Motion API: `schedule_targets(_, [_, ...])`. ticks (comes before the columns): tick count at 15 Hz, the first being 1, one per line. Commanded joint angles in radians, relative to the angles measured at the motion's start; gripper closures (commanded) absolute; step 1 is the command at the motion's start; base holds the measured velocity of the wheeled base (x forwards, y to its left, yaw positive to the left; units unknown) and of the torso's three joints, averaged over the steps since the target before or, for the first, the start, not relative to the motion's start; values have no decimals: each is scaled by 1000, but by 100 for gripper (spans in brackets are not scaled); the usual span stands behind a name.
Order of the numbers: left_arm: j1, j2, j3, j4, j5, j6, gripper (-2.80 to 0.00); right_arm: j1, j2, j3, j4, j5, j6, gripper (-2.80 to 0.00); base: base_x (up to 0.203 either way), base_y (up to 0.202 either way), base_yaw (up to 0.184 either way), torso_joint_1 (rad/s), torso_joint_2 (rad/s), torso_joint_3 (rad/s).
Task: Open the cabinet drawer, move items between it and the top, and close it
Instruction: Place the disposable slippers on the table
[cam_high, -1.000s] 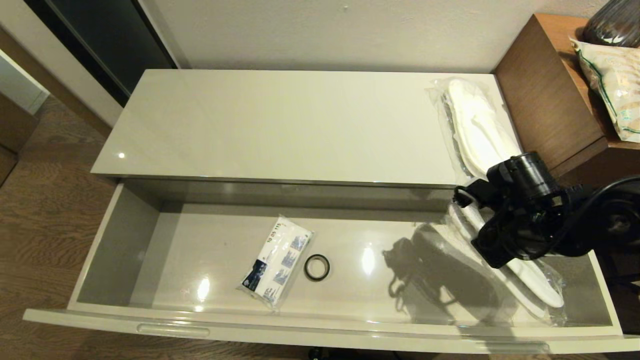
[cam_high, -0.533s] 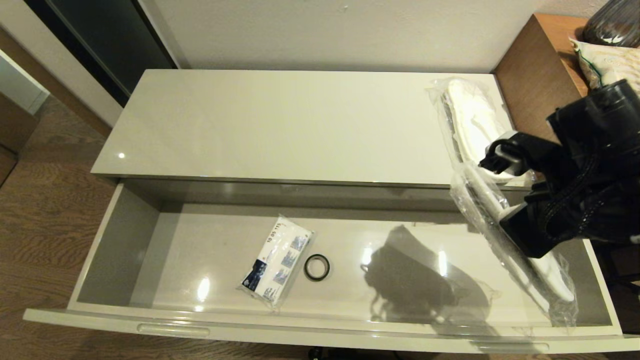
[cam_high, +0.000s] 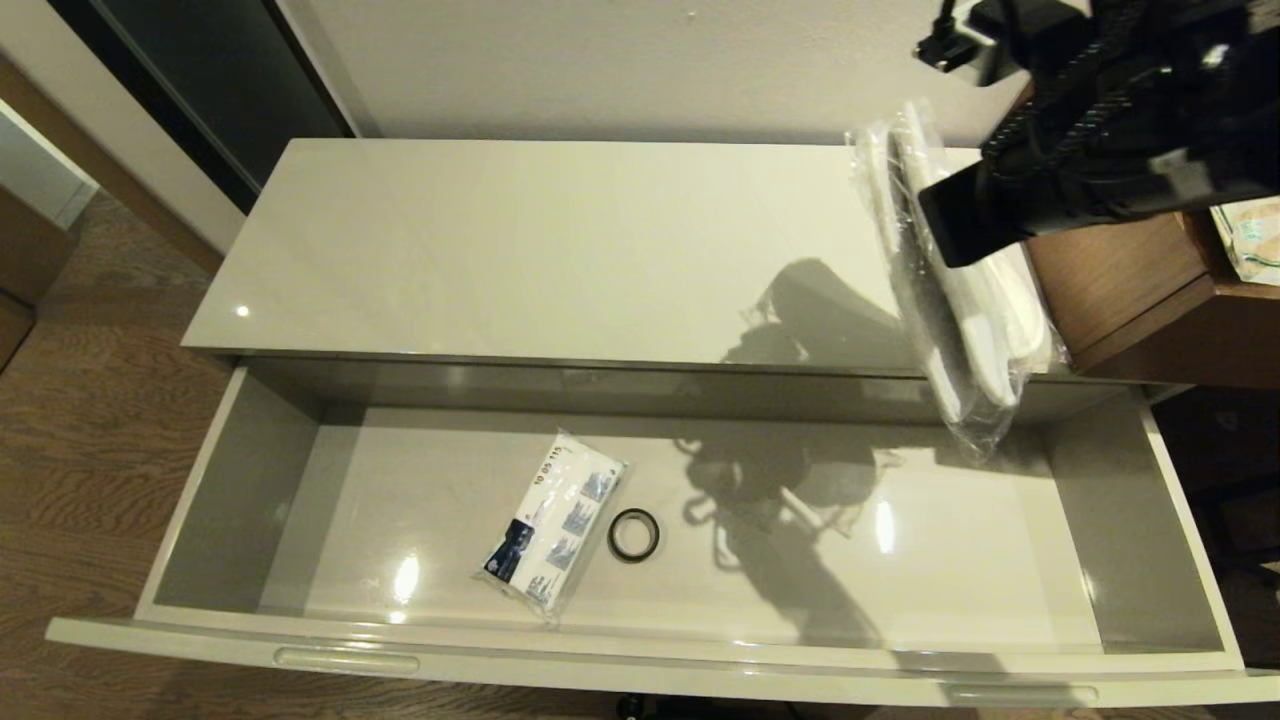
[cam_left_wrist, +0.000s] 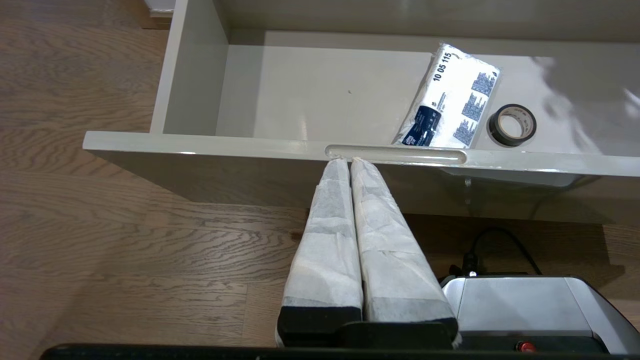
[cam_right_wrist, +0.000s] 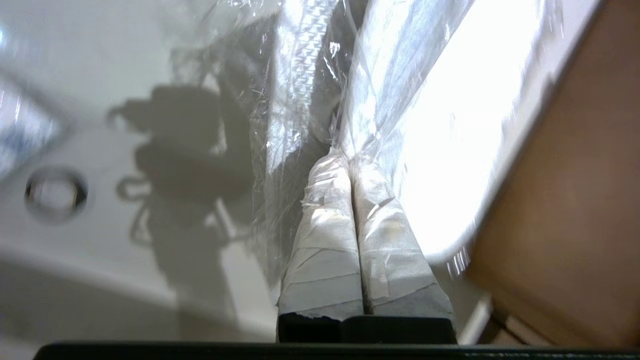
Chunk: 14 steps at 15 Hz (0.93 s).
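Note:
The cabinet drawer (cam_high: 250, 480) stands pulled fully out. My right gripper (cam_high: 935, 215) is raised over the right end of the top (cam_high: 550, 250), shut on the clear wrap of a pair of white slippers (cam_high: 945, 330). That pair hangs tilted, its lower end over the drawer's back right corner. In the right wrist view the fingertips (cam_right_wrist: 351, 160) pinch the plastic of the held slippers (cam_right_wrist: 300, 75). A second white pair (cam_right_wrist: 450, 150) lies below on the top. My left gripper (cam_left_wrist: 348, 161) is shut and empty, low in front of the drawer front (cam_left_wrist: 200, 142) by its left handle slot.
A blue-and-white packet (cam_high: 555, 520) and a small black ring (cam_high: 633, 534) lie mid-drawer. The taller brown desk (cam_high: 1120, 280) adjoins the top's right end, close beside my right arm. The robot's base (cam_left_wrist: 520, 310) sits below the drawer front on wood floor.
My right gripper has lifted the wrapped slippers out of the drawer's right end, up and back over the right end of the top. The drawer's right part now lies bare.

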Motion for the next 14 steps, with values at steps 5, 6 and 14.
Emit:
schedule_targets(5, [1, 0, 0, 1, 0, 0, 0, -39, 472, -106, -523, -45, -163, 0, 0, 0, 0, 0, 0, 0])
schedule_targets(6, [0, 0, 0, 0, 0, 0, 0, -43, 508, -107, -588, -49, -201, 0, 0, 0, 0, 0, 0, 0])
schedule_targets(14, [0, 0, 0, 1, 0, 0, 0, -75, 534, -107, -647, -62, -221, -280, 0, 0, 0, 0, 0, 0])
